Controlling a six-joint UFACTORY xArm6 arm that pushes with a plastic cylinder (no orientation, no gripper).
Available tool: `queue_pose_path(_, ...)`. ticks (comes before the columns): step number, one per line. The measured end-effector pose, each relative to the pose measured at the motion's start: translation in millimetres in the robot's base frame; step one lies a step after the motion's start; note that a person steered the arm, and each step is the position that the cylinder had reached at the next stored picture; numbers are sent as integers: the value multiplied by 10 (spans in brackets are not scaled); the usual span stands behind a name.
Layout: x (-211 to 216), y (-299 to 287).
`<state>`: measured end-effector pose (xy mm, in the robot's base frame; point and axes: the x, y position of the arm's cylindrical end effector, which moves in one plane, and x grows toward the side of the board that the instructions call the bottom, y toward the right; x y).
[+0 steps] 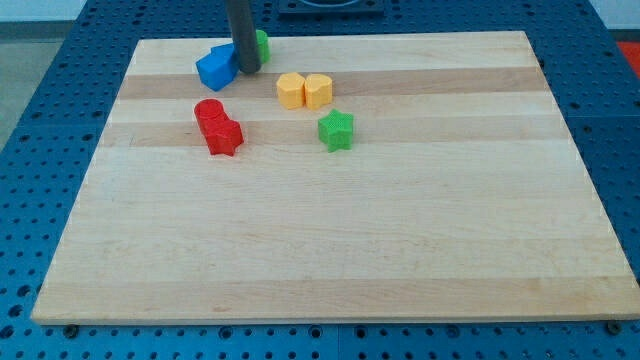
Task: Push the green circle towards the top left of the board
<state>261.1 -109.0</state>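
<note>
- my tip [247,70] holds nothing; it touches the green circle [262,44] and blue blocks [217,66] near the board [320,250]'s top-left edge

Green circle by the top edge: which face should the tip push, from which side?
Only a sliver of the green circle shows, behind the rod; my tip sits at its lower left, against the blue blocks. Probably push its right face leftward, coming round from the view's right.
</note>
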Motion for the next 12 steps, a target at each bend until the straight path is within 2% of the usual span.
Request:
queue_pose_path(1,-34,364)
queue_pose_path(2,-233,472)
queue_pose_path(3,-233,179)
queue_pose_path(5,-233,108)
queue_pose_path(6,-357,621)
queue_pose_path(7,-675,761)
queue_pose_path(9,-515,55)
queue_pose_path(12,-514,-647)
